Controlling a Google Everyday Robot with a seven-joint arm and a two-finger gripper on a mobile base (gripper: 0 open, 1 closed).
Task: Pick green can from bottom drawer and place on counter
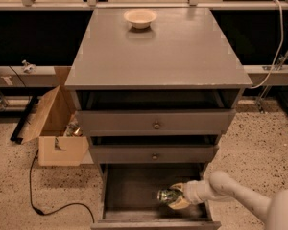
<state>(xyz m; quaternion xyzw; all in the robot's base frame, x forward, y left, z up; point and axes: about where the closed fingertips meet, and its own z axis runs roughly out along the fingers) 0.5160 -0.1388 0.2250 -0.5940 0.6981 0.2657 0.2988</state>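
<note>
The bottom drawer (129,195) is pulled open at the foot of the grey cabinet, showing its dark floor. The green can (167,196) is seen against its floor at the right, shiny and dark green. My gripper (177,196) reaches in from the right on a white arm, and its pale fingers (180,204) sit above and below the can, closed on it. I cannot tell if the can touches the drawer's floor. The counter (173,51) is the cabinet's flat grey top, well above.
A cream bowl (140,17) stands at the back of the counter. The two knobbed upper drawers (156,123) are slightly open above the bottom drawer. An open cardboard box (55,123) and a black cable (43,206) lie on the speckled floor at the left.
</note>
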